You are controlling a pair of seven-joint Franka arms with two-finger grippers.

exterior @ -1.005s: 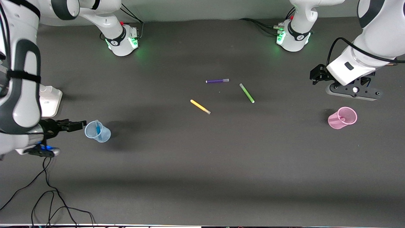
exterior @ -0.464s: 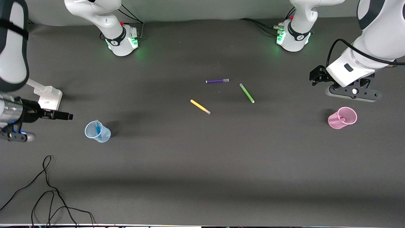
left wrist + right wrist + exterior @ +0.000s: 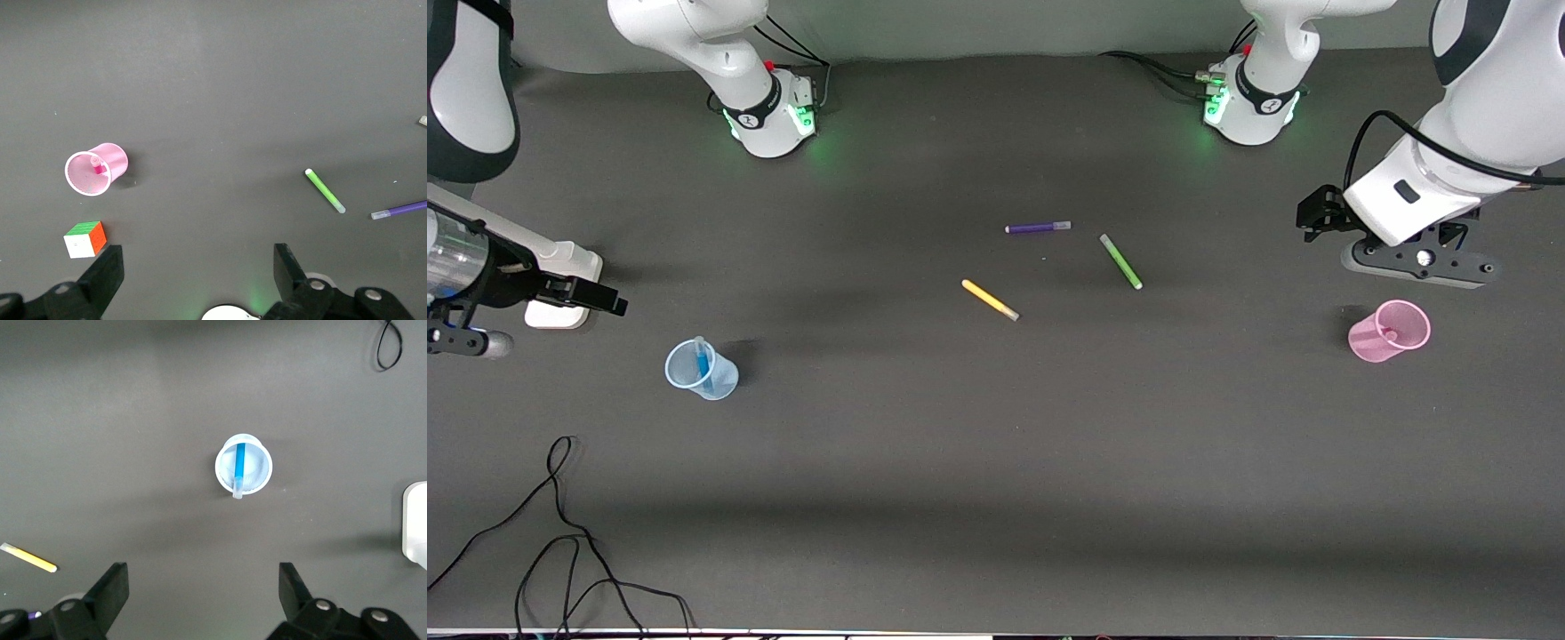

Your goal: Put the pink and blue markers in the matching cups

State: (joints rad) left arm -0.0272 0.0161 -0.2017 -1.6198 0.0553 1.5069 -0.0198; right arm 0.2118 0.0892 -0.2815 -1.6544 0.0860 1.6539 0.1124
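Blue marker (image 3: pixel 703 363) stands inside the pale blue cup (image 3: pixel 701 370), lower left of the front view; it leans against the rim with its pale cap uppermost, as the right wrist view confirms; the cup is shorter than the pen, which accounts for the lean. Pink marker (image 3: pixel 1389 334) sits inside the pink cup (image 3: pixel 1389 331), right of the front view; only its tip shows at the mouth. Both task items appear correctly sorted; the task is judged complete or nearly so.

Right tool (image 3: pixel 605 300) hangs at the left edge of the front view, above and to the side of the blue cup, clear of it; its jaws are spread wide and carry nothing. Left tool (image 3: pixel 199 268) hangs at the right edge, above the pink cup in the frame; its jaws are likewise spread and empty. Neither touches a cup, a posture consistent with release.

Yellow pen (image 3: pixel 990 300), green pen (image 3: pixel 1120 260) and purple pen (image 3: pixel 1038 228) lie flat mid-surface, well apart from both cups; none belongs to the task. A colour cube (image 3: pixel 85 239) rests near the pink cup in the left wrist view.
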